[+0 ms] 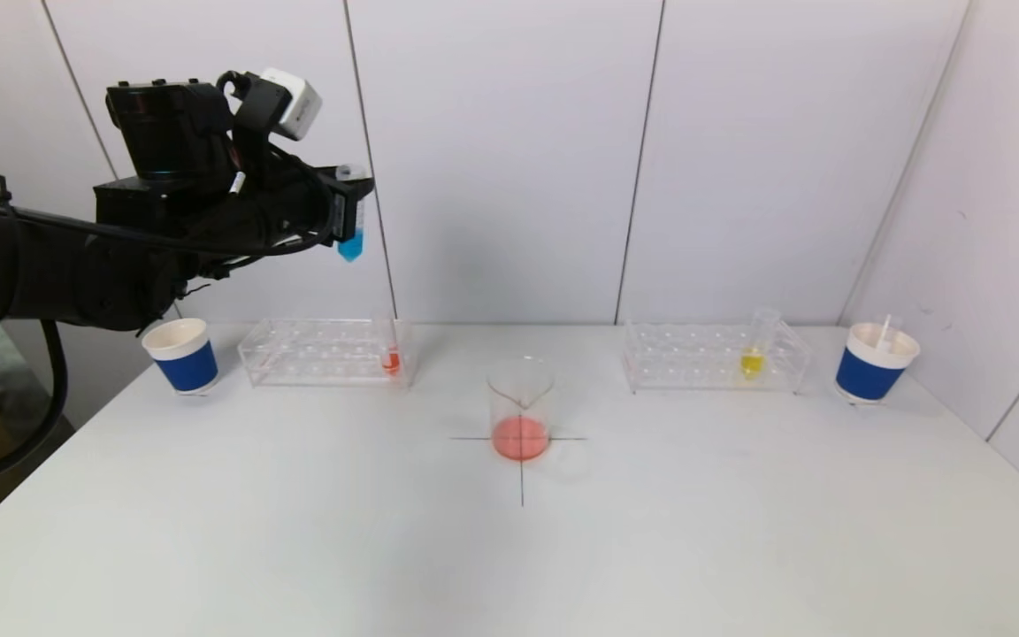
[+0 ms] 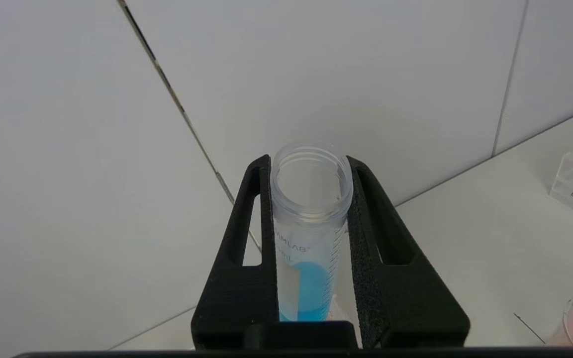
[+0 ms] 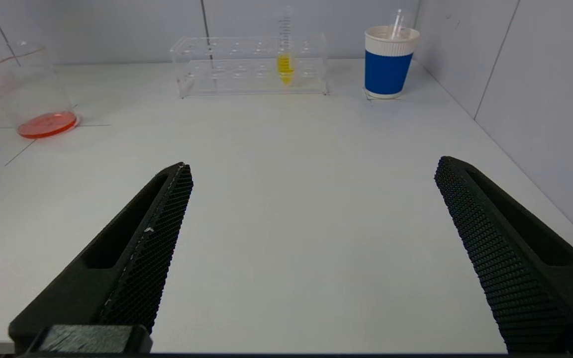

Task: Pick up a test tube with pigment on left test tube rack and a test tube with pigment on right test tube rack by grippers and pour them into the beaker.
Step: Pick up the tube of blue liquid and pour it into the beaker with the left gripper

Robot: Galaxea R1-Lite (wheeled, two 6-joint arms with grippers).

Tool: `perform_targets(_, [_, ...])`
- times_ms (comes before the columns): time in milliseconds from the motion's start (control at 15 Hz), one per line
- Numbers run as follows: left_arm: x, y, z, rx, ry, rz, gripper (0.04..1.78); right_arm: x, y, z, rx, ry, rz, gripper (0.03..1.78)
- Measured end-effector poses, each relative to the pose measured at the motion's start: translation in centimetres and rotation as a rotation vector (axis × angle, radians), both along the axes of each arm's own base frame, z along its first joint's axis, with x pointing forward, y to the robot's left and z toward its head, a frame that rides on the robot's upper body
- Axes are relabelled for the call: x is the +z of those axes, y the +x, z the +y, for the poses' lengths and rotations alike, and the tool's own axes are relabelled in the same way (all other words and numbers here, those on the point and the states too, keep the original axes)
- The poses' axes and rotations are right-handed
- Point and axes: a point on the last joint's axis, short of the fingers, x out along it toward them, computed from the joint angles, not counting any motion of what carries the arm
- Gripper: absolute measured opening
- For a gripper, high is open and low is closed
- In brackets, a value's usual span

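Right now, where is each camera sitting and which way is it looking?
Head view: up on the robot's head, looking forward and down over the table; the left gripper shows raised, holding a blue test tube.
Left wrist view: on the left arm, looking along its fingers clamped on the blue tube, toward the wall.
Right wrist view: on the right arm, low over the table, facing the yellow test tube; the right gripper is open.
Shared: all three show the beaker.

Left gripper [image 1: 352, 212] raised high, fingers [image 2: 371, 233] clamped, right gripper [image 3: 311, 199] low, fingers spread wide
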Motion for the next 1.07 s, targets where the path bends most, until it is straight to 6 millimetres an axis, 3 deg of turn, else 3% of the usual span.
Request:
perform_targets(600, [-0.5, -1.1, -5.1, -0.12, 0.071, -0.022, 0.44, 0.0, 0.0, 0.0, 0.0, 0.0, 0.0, 1.77])
perform_targets(1067, [-2.0, -0.6, -7.0, -0.158, 0.175, -0.037, 0.44, 0.0, 0.0, 0.0, 0.0, 0.0, 0.0, 1.77])
